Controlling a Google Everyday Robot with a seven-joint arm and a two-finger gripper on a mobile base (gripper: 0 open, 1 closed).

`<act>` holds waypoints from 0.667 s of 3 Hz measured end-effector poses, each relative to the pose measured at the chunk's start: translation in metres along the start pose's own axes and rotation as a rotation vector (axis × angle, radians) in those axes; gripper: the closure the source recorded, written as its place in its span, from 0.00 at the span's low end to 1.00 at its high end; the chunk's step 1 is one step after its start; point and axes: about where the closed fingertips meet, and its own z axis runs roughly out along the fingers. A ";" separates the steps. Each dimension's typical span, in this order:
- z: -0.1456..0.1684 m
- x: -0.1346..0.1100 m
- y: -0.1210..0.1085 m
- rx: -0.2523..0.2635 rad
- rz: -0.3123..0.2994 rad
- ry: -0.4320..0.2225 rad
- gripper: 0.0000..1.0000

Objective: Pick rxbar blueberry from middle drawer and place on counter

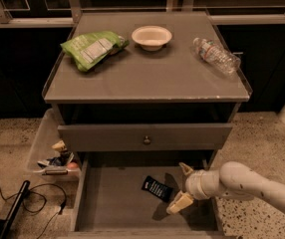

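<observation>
The rxbar blueberry [157,188], a small dark bar with white print, lies flat on the floor of the open middle drawer [112,203], right of its centre. My gripper [182,185] reaches in from the right on a white arm and sits just right of the bar, low over the drawer floor. Its two tan fingers [180,203] are spread apart, one towards the back and one towards the front, and hold nothing. The counter [147,71] is the grey cabinet top above the drawers.
On the counter lie a green snack bag [91,48], a white bowl [152,36] and a clear plastic bottle [216,55]. A shut drawer front with a round knob [146,140] sits above the open drawer. A bin of clutter [53,156] and cables [13,203] are at the left on the floor.
</observation>
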 end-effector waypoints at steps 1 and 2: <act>0.030 0.011 -0.004 -0.015 0.016 -0.034 0.00; 0.060 0.020 -0.007 -0.052 0.019 -0.048 0.00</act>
